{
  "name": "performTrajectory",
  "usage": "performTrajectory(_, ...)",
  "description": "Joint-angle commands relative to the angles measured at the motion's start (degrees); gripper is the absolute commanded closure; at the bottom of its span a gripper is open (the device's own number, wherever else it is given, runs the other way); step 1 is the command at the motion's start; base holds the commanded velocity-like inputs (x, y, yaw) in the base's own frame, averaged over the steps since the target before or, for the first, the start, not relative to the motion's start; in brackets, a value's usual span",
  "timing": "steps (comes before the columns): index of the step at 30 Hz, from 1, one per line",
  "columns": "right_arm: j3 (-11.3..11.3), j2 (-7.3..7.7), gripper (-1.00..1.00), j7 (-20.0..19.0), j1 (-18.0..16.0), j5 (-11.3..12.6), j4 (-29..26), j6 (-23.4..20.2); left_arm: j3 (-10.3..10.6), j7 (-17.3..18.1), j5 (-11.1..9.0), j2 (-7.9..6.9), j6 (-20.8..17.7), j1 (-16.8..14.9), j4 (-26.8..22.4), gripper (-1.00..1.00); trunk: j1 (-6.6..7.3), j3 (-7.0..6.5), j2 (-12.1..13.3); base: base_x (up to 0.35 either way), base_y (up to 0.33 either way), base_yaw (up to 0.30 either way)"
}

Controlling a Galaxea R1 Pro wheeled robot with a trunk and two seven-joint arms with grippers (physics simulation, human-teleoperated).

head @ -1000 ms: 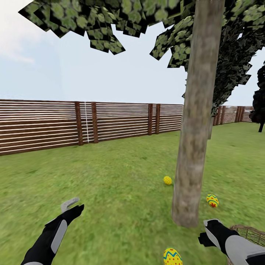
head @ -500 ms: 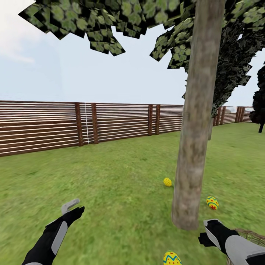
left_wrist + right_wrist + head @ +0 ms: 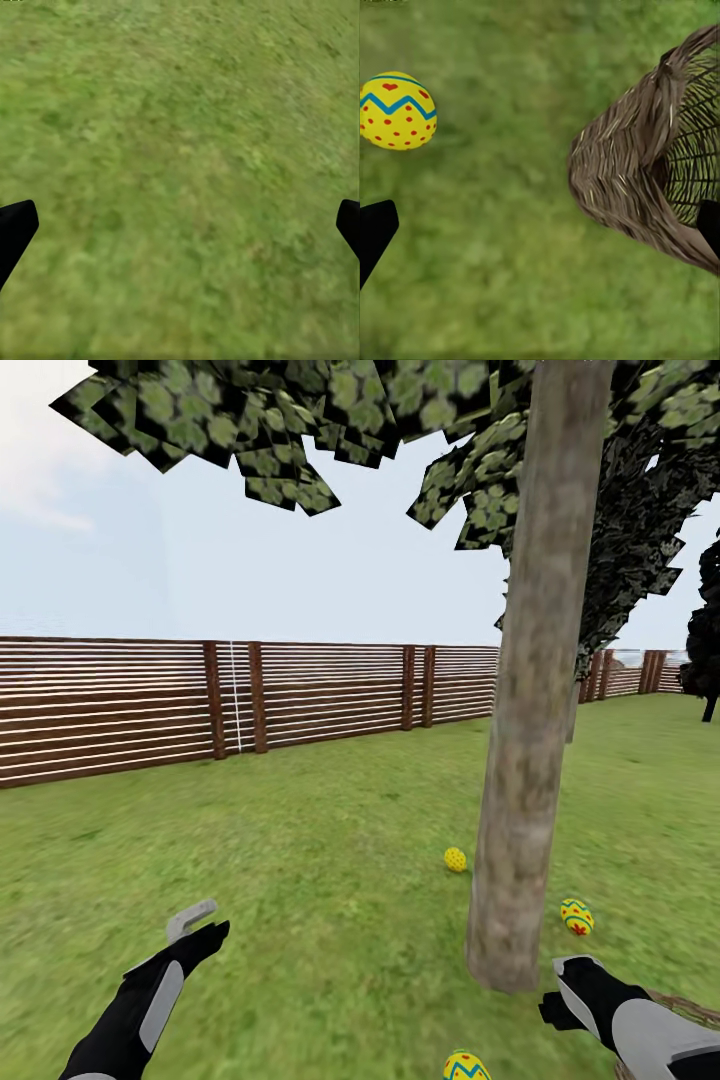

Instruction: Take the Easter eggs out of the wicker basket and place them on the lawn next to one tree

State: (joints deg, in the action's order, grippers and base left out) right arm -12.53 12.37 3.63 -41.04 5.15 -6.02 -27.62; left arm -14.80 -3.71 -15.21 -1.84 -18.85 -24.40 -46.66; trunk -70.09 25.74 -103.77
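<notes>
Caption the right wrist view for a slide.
Open right pincer above lawn, egg beside wicker basket.

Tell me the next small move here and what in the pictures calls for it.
Probably none beyond backing the right tool off: three Easter eggs lie on the lawn around one tree, and both tools look open with nothing between the fingers. The basket's inside is largely hidden, so glance in first.

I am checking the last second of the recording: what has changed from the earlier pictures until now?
The whole head view slid down a little, so the camera tilted slightly upward; the near egg and the basket now sit lower at the frame's edge. Nothing was grasped or released. The other two eggs stay beside the tree, and both hands, left hand and right hand, kept their pose.
</notes>
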Motion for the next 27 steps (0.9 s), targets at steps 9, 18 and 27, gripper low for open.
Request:
performTrajectory(9, -0.4, 0.17, -1.0, 0.2, 0.0, 0.6, -0.1, -0.3, 0.0, -0.3, -0.6, 0.01, -0.3, 0.0, -0.1, -1.0, 1.99, -1.55, 3.6, 0.0, 0.0, 0.0)
performTrajectory(18, -0.4, 0.12, -1.0, 0.2, 0.0, 0.6, -0.1, -0.3, 0.1, -0.3, -0.6, 0.06, -0.3, 0.0, 0.3, -1.0, 3.97, -3.16, 7.2, 0.0, 0.0, 0.0)
performTrajectory(27, -0.4, 0.18, -1.0, 0.2, 0.0, 0.6, -0.1, -0.3, 0.1, -0.3, -0.6, 0.09, -0.2, 0.0, 1.2, -1.0, 5.94, -4.78, 10.8, 0.0, 0.0, 0.0)
